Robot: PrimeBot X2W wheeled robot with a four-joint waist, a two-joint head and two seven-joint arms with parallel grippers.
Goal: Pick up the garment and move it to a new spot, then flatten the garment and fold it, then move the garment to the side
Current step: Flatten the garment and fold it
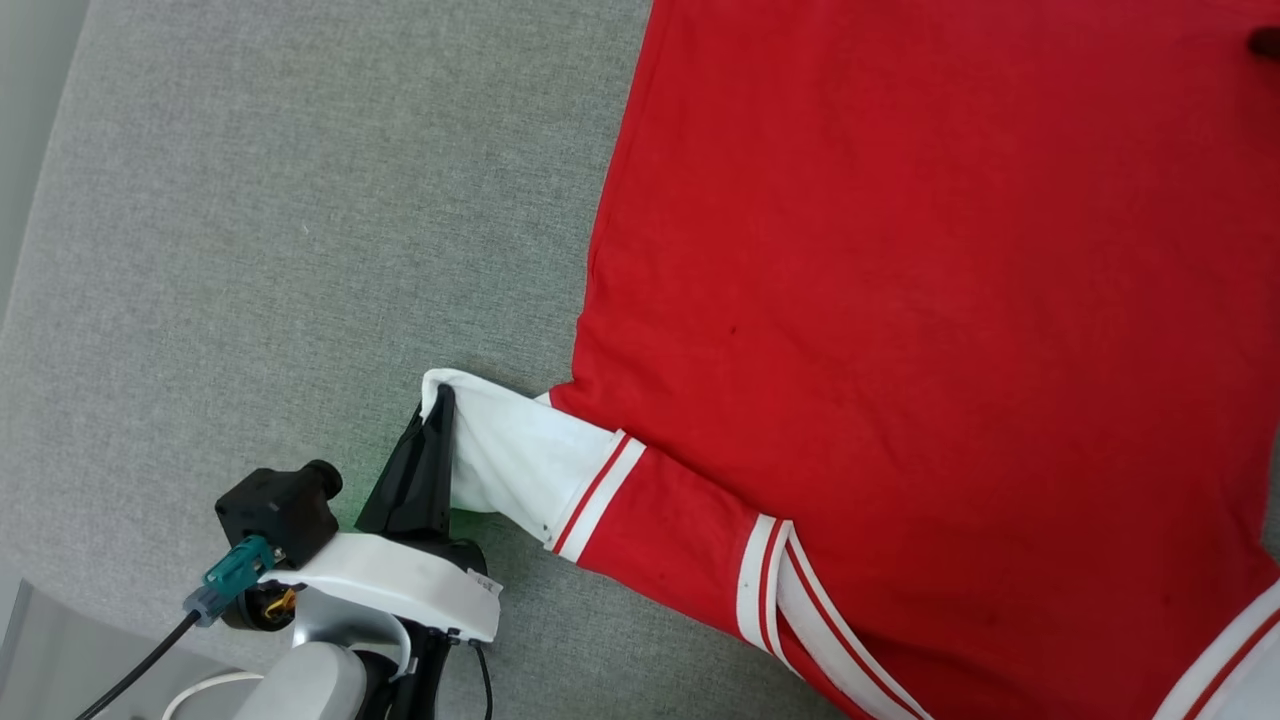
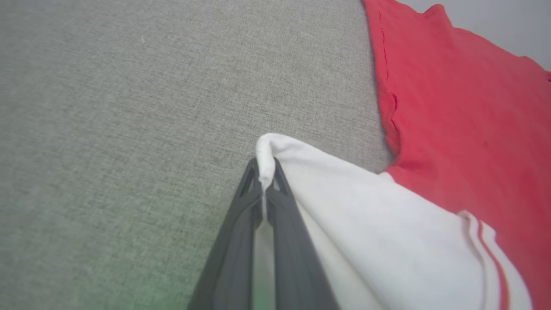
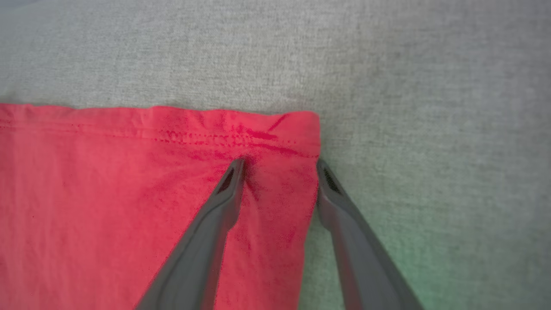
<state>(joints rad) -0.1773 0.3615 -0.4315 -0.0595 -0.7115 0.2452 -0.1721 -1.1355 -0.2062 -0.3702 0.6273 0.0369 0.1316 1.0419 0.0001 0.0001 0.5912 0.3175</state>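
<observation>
Shows red shirt [image 1: 900, 300] spread flat on grey table [image 1: 250, 200], red side up. Runs lengthwise from the near side to the far side, leaning a bit right. Puts sleeve and striped trim at the near end, hem at the far end. Pinches a raised fold of the white sleeve [image 2: 387, 224] with left fingers [image 2: 241, 224], closed tight on the cloth, fold tip poking past the tips. Points that sleeve out toward the table's left edge. Spreads right fingers [image 3: 206, 232] wide at the hem corner: one tip on red cloth just below the hem stitching, other tip just beside the shirt's side edge. Grips nothing there.
</observation>
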